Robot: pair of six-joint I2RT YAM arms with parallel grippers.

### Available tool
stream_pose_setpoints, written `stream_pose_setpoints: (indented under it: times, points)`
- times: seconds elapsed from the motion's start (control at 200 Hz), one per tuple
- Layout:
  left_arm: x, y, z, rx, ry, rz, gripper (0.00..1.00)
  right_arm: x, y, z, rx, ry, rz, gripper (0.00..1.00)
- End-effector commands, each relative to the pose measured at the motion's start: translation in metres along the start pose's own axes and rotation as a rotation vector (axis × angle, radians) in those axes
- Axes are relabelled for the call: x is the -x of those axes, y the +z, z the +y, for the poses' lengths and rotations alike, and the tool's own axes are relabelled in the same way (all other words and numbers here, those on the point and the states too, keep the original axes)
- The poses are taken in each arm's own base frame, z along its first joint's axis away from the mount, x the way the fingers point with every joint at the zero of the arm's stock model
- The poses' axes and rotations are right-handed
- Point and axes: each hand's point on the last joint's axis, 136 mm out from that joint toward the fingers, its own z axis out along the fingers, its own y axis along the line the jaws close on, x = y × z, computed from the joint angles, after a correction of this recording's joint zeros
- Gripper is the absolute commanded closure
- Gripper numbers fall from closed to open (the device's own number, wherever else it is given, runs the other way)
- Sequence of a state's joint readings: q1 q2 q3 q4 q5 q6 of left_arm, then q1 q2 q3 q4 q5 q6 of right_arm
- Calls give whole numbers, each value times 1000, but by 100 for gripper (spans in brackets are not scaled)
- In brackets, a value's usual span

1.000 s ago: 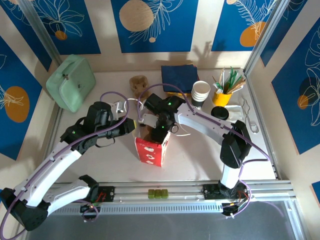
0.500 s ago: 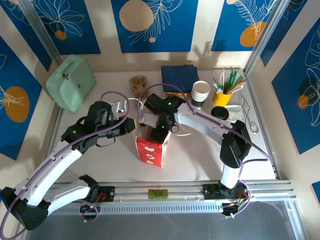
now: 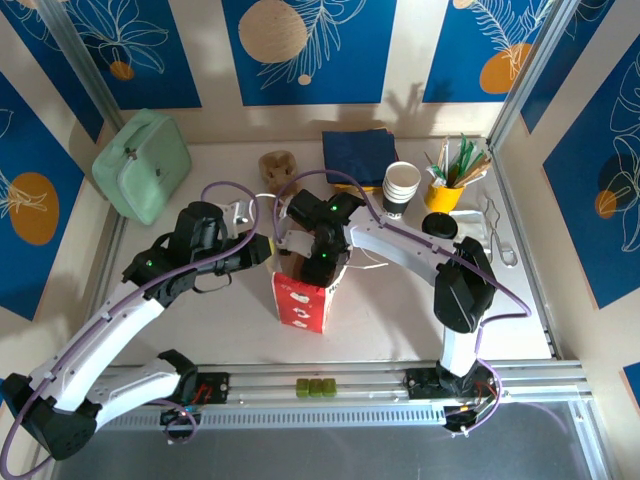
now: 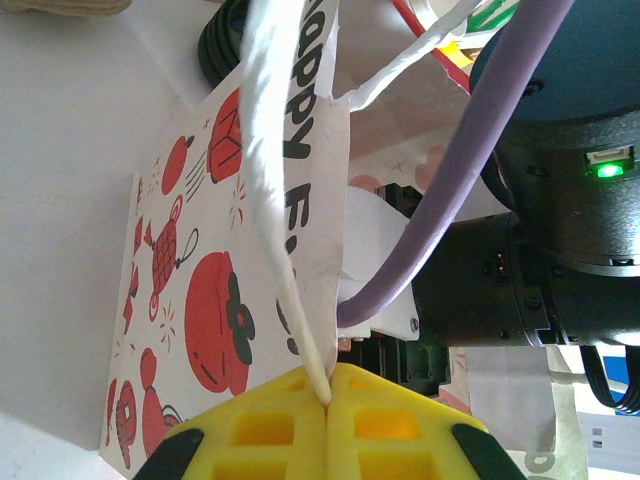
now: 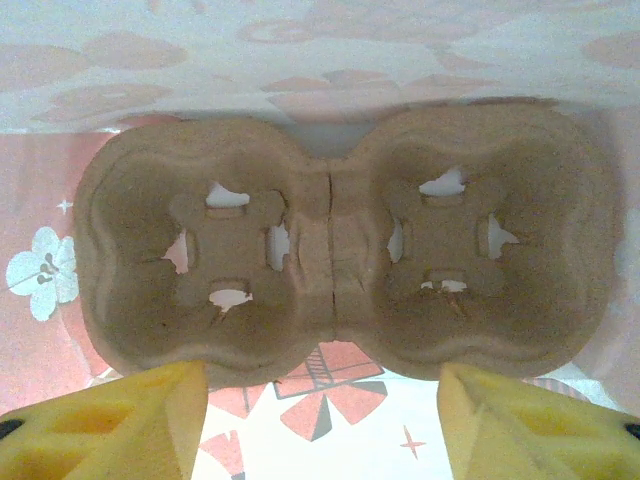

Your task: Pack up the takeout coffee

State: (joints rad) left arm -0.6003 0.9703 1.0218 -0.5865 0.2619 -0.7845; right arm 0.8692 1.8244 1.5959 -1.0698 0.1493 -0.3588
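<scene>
A red-and-white printed paper bag (image 3: pixel 302 302) stands open at the table's middle. My left gripper (image 3: pixel 262 250) is shut on the bag's white handle (image 4: pixel 285 230) and rim, pinched between the yellow fingertips (image 4: pixel 328 395). My right gripper (image 3: pixel 320 264) reaches down into the bag's mouth. Inside the bag lies a brown pulp two-cup carrier (image 5: pixel 340 240), both cavities bare. The right gripper (image 5: pixel 320 375) is open, its yellow fingers (image 5: pixel 120 420) spread just short of the carrier's near edge. The green cup with the black lid is out of view.
A stack of white cups (image 3: pixel 401 185), a yellow pot of stirrers (image 3: pixel 446 190), a loose black lid (image 3: pixel 440 225) and tongs (image 3: pixel 497 235) sit back right. Navy napkins (image 3: pixel 358 152), a brown pulp piece (image 3: pixel 278 165) and a green case (image 3: pixel 142 165) line the back.
The right arm's elbow has swung slightly left and its wrist has settled a little deeper into the bag. The left gripper keeps its hold on the handle.
</scene>
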Motion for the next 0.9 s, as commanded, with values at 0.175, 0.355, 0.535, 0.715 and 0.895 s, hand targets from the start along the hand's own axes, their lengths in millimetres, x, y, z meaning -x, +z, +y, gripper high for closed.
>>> stream_pose_setpoints:
  times: [0.175,0.355,0.535,0.715,0.895]
  points:
    - [-2,-6,-4,-13,-8,4,94,10,-22,4,-2,-2,-68,29]
    - [-3,-7,-5,-16,-13,7,94,17,-35,10,9,0,-124,25]
    - [-2,-8,-6,-20,-12,5,94,17,-40,11,-1,2,-126,24]
    - [-3,-9,-6,-19,-13,6,94,22,-55,13,-14,-2,-159,24]
    - [-3,-11,-6,-9,-16,9,94,31,-76,20,-18,-9,-229,25]
